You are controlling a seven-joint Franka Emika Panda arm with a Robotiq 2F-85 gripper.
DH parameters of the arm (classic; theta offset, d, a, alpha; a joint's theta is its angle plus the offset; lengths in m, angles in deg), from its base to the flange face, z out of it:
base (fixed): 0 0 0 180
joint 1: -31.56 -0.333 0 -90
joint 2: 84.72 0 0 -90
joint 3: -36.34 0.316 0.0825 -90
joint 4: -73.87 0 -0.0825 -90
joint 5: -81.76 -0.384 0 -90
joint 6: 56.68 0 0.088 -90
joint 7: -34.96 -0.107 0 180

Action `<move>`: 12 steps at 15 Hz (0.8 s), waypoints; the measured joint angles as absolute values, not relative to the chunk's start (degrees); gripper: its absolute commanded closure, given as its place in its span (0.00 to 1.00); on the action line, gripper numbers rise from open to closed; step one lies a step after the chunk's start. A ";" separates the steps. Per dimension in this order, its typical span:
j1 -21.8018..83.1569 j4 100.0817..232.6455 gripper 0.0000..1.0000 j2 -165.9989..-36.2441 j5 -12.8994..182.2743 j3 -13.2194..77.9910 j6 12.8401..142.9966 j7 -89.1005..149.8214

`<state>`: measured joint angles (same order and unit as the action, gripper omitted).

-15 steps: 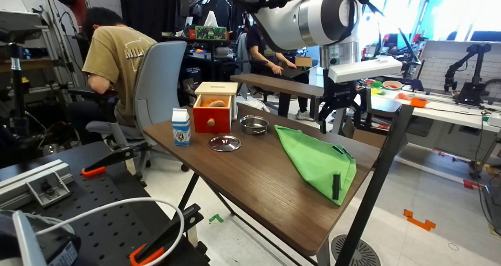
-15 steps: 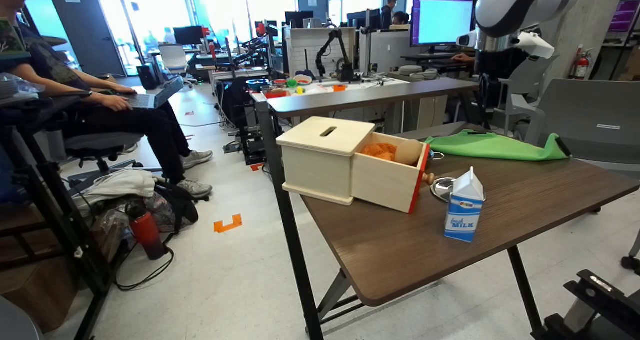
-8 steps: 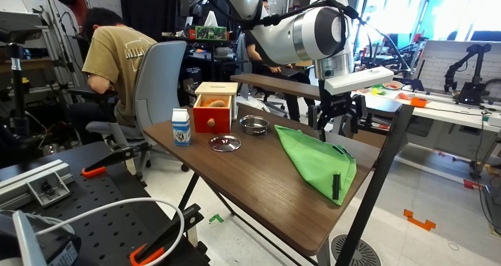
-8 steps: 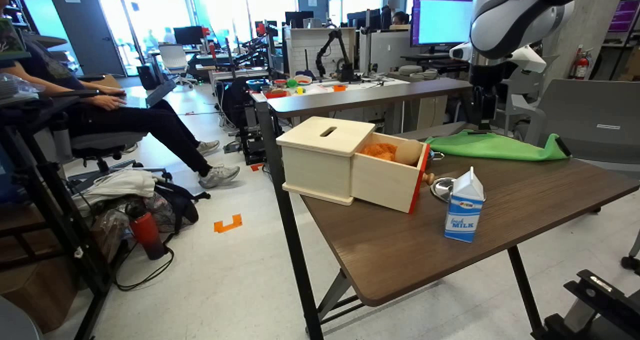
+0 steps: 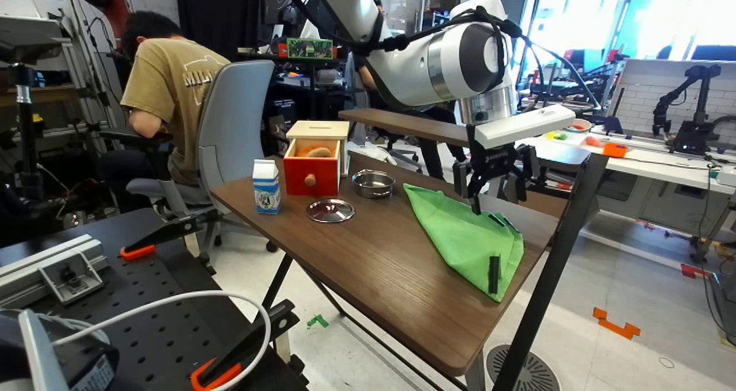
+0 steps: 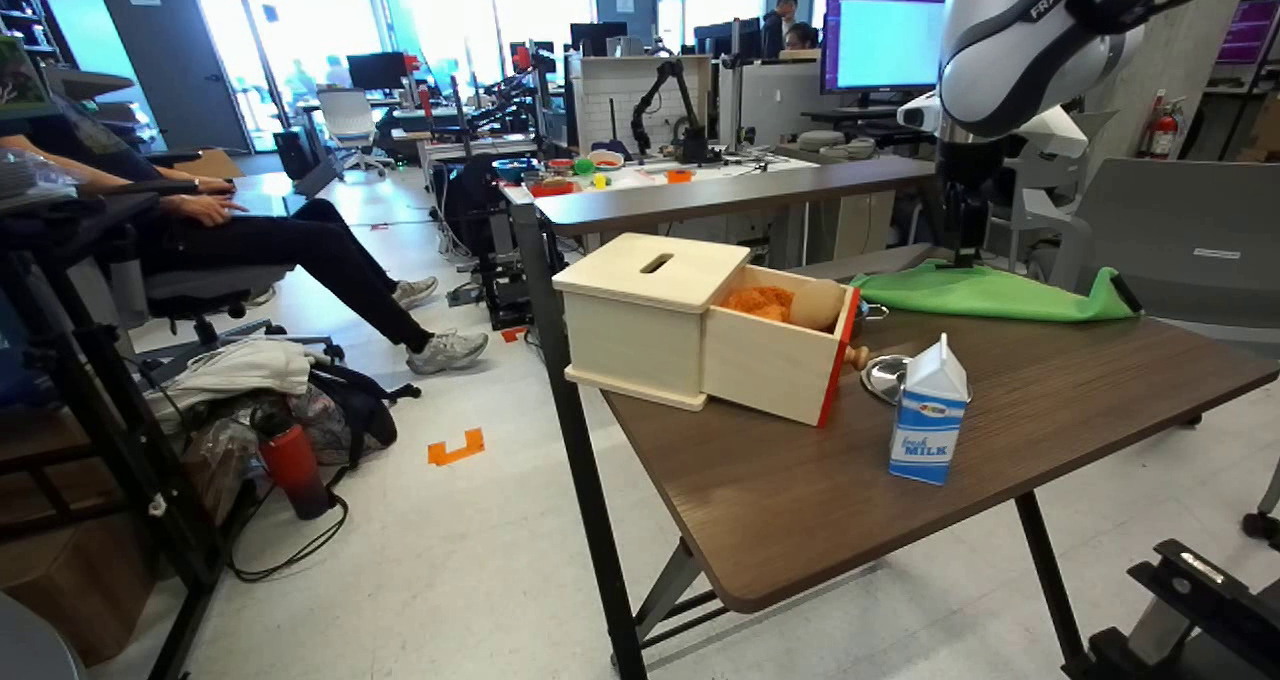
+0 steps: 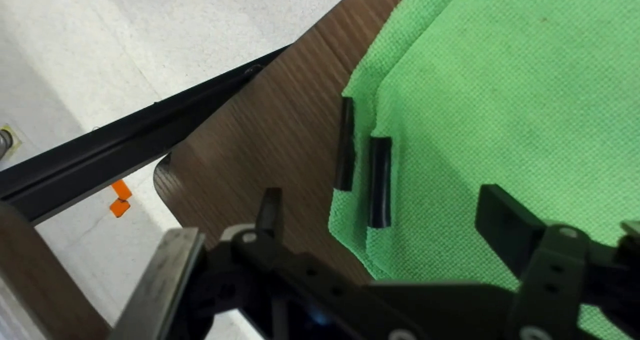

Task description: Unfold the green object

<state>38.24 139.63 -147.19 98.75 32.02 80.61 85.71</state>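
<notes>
In an exterior view the green cloth (image 5: 460, 230) lies on the right of the table (image 5: 368, 259), folded over itself; unfolding looks not yet begun. The gripper (image 7: 382, 200) hangs over the cloth's far right edge, pointing down, fingers (image 7: 505, 217) wide apart, nothing held btwn them. Wrist view: left finger over bare wood, right one over fabric, w/ the inner black strip (image 7: 380, 182) & outer black strip (image 7: 345, 145) showing in the gap. Can't see if a fingertip touches. A third black strip (image 5: 494, 274) is at the near end, well apart.

Step in hand, prob.: lining up for the grasp. Two cloth edges run along the left side in the wrist view, so (guess) the inner strip sits on the upper layer, the outer one on the layer below. Next move, IMO: centre the fingers on the inner strip, go down, pinch that one only, then lift & carry it away from the outer one so the layer opens out. Needs care b/c the strips lie side by side; taking both layers would prob. drag the whole cloth. In an exterior view the pot (image 5: 374, 184) stands just left of the cloth's far tip; a wide swing could clip it.
</notes>
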 measured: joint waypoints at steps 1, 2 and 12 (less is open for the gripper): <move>38.14 139.63 0.20 -147.29 98.86 31.88 80.78 85.55; 38.06 139.63 0.27 -147.42 99.10 31.76 81.17 85.28; 37.27 139.64 0.68 -148.23 99.88 30.80 82.91 83.75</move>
